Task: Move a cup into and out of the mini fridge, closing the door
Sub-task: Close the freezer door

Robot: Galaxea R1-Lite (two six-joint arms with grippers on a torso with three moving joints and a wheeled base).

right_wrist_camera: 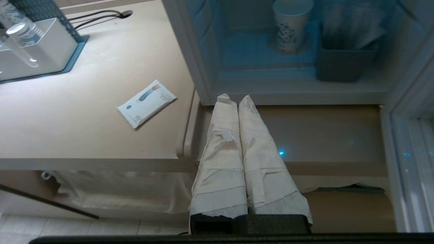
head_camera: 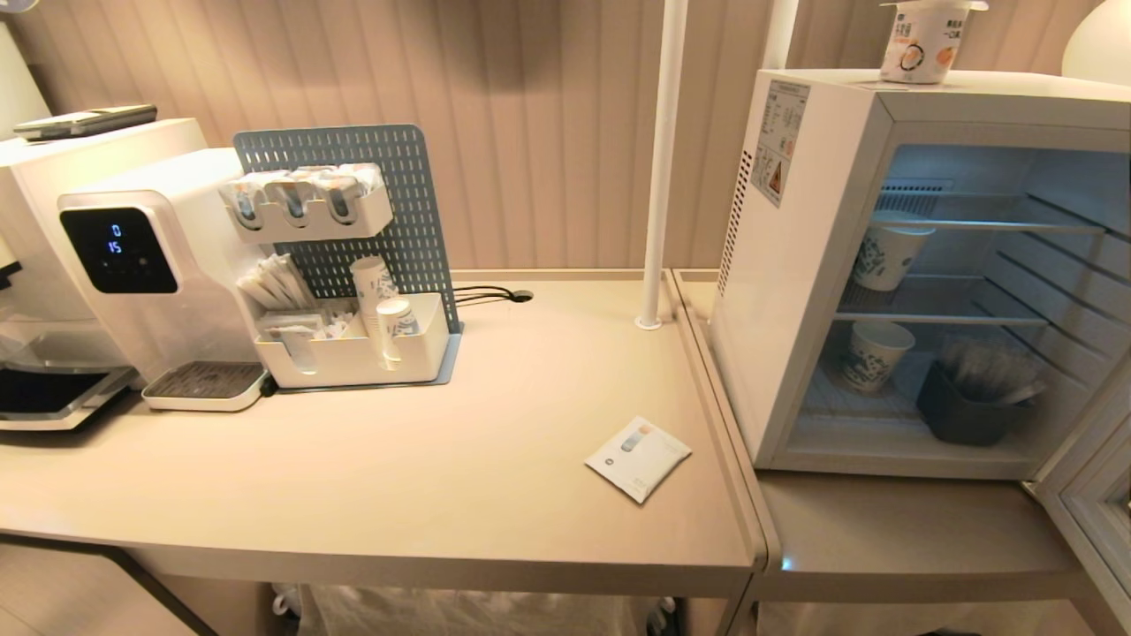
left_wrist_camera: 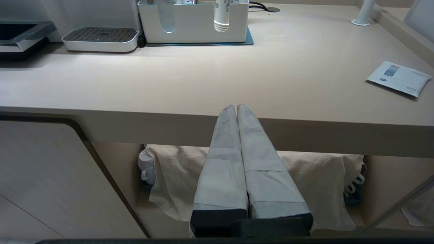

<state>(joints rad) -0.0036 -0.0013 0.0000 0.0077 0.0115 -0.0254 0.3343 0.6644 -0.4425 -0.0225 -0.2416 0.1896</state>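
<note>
Since the cup (head_camera: pixel 923 40) sat atop the mini fridge (head_camera: pixel 800 265), above my right gripper (right_wrist_camera: pixel 237 98), which was pressed shut w/ nothing held, I judged I'd need to spread wide before reaching. Door (head_camera: pixel 1096 512) stood open beside it.

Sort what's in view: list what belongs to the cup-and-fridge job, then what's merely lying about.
Belongs to the job:
- small white yogurt tub with orange fruit mark, on top of the fridge
- boxy white mini fridge
- its open door

Lying about:
- flat white sachet
- white water dispenser
- blue-patterned paper cups inside the fridge
- grey pegboard organiser
</note>
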